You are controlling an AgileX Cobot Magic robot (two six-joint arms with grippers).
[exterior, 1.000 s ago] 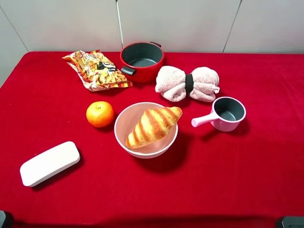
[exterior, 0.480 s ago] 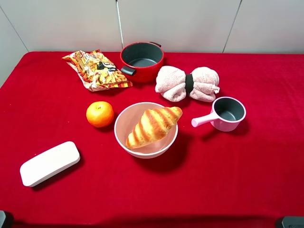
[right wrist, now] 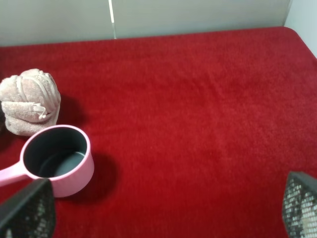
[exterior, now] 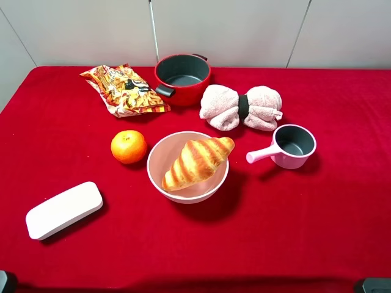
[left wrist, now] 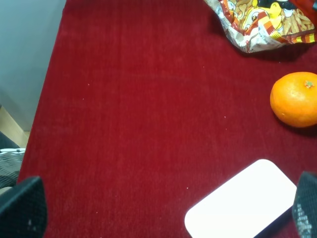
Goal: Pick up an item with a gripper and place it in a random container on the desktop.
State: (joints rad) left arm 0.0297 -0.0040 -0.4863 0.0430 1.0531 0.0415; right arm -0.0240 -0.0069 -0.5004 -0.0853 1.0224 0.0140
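Note:
The golden-brown croissant (exterior: 197, 161) lies in the pale pink bowl (exterior: 160, 151) at the middle of the red cloth desktop (exterior: 293, 220), one end resting over the bowl's far right rim. My left gripper (left wrist: 163, 218) is open and empty, high over the near left of the desktop; its fingertips (left wrist: 22, 208) stand wide apart. My right gripper (right wrist: 163, 208) is open and empty over the near right; its fingertips (right wrist: 301, 203) stand wide apart. In the exterior view only dark bits of the arms show at the bottom corners.
An orange (exterior: 128, 146) sits left of the bowl, also in the left wrist view (left wrist: 294, 99). A white box (exterior: 63, 209), a snack bag (exterior: 125, 90), a red pot (exterior: 182, 78), a rolled pink towel (exterior: 241, 107) and a small pink saucepan (exterior: 292, 146) stand around.

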